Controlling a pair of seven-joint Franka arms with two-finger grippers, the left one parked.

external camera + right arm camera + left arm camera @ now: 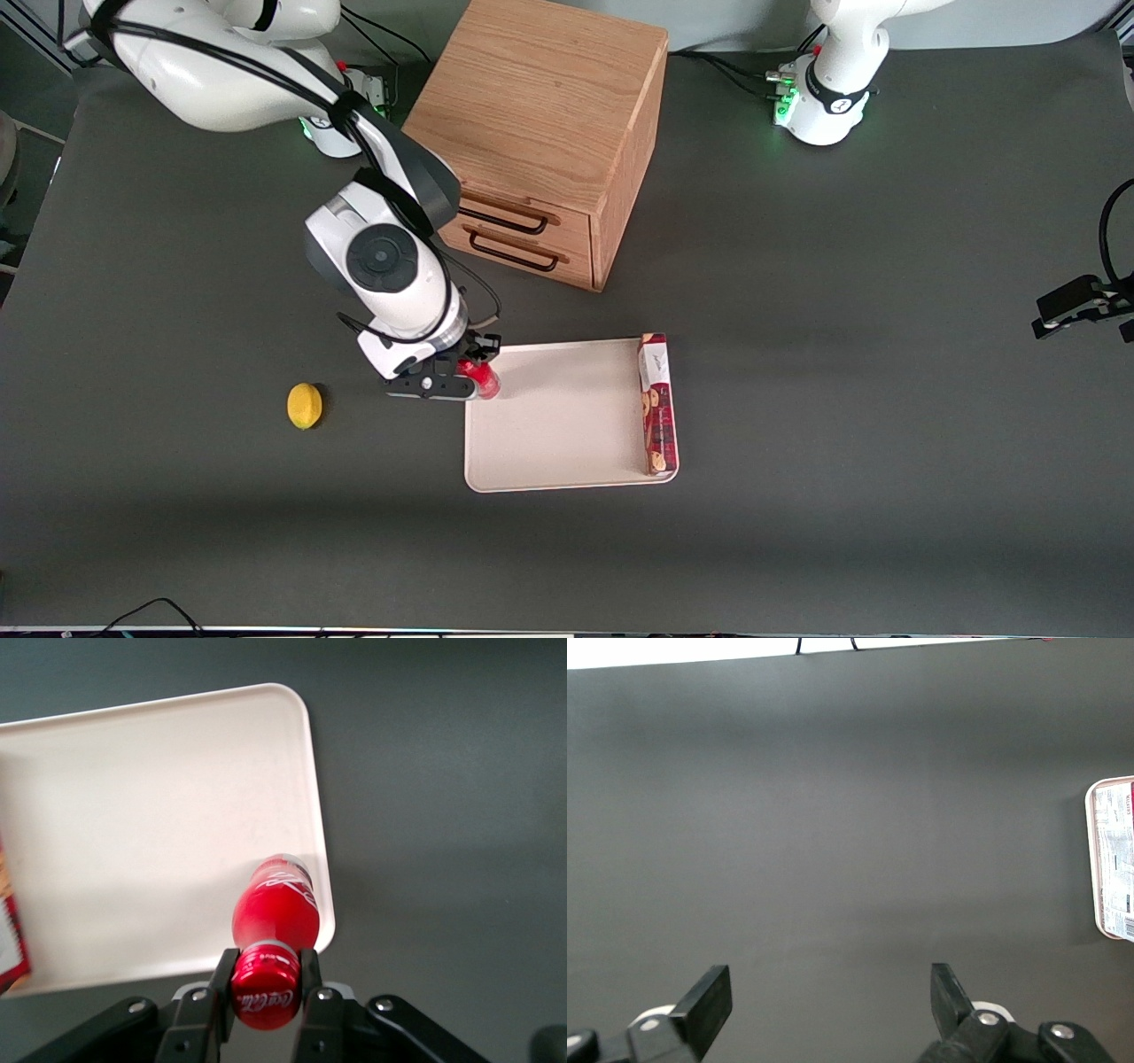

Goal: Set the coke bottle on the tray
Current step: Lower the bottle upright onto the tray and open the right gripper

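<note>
Presently, listed from the working arm's end of the table toward the parked arm's:
Lemon (304, 406): loose on the table, well apart from the tray.
Gripper (266, 979): over the tray's edge, fingers (309, 973) pinching the cap.
Coke bottle (275, 912): held at the cap, upright, long axis vertical, base down at the tray's rim.
Handling: likely light, rigid, smooth; cap grip may let it swing.
Tray (558, 416): in front of the drawer cabinet (545, 133).
Biscuit packet (657, 403): lengthwise along the tray's edge.

Red coke bottle (275, 912) stood upright, clamped at cap by gripper (266, 985) over tray (567, 416) corner (cream, flat).
</note>
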